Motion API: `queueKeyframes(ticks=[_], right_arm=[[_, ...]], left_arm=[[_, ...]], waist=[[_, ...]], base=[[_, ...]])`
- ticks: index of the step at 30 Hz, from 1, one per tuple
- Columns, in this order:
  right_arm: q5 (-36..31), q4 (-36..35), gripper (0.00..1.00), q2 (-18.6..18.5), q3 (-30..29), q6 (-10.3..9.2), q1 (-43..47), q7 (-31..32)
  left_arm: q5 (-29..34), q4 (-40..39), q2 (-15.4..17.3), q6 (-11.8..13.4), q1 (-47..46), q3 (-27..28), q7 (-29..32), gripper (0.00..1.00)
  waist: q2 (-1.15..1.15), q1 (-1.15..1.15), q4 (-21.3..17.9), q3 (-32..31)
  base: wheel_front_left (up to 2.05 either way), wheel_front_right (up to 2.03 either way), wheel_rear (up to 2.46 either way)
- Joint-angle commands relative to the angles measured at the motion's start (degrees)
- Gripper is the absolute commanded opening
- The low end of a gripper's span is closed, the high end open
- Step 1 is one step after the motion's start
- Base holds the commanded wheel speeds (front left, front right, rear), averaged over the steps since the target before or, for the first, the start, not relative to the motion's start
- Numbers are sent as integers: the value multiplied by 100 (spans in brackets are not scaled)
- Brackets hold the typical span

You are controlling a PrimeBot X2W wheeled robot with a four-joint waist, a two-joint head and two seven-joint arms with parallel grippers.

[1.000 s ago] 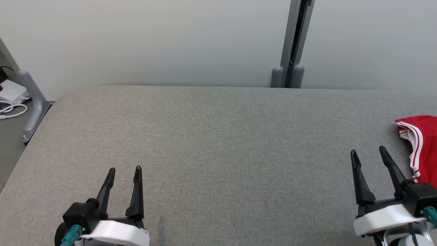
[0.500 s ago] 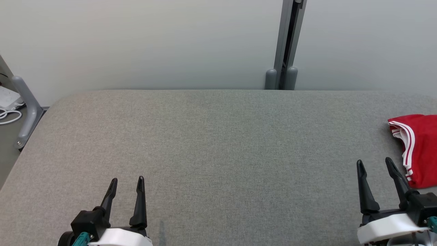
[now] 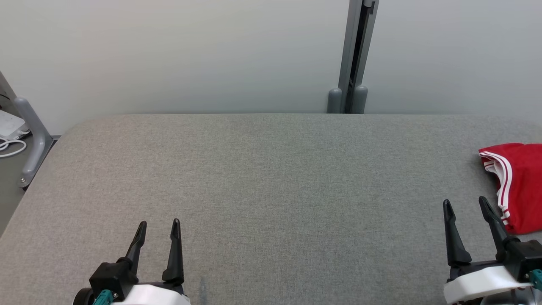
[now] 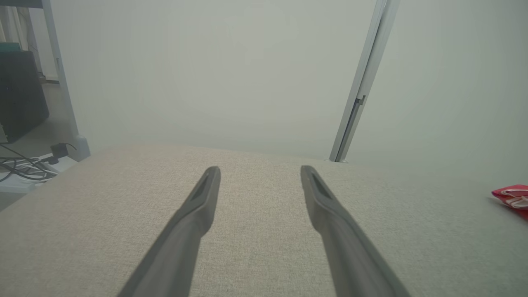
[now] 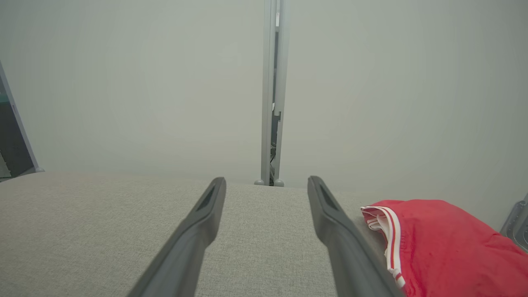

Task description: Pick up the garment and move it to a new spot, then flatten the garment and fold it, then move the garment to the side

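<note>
Looking down over the bench (image 3: pixel 271 190), I had the red garment (image 3: pixel 518 186) lying at the right edge, partly cut off by the side of the head view. Both sets of jaws stood apart and empty above the near edge. The right arm's fingers (image 3: pixel 454 237) were just beside the garment and, as far as I could tell, not touching it. The cloth lay to their right and a little farther from me, its white-striped hem turned toward the middle of the bench. The left arm's fingers (image 3: pixel 174 250) were well apart from it, toward the near left corner. Its long axis seemed to run from the near edge toward the far one, though I could not see its full width. I judged any reach belonged to the right arm: outward to the right and slightly forward, with the jaws set across the hem.
</note>
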Motion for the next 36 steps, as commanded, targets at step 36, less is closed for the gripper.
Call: queueKeyframes(ticks=[36], right_arm=[[-26,-87,100,-10,92,-2,-41,-23]], left_arm=[[-789,43,30,-609,-21,367,0,100]], waist=[[0,0,45,53]], base=[[0,0,0]])
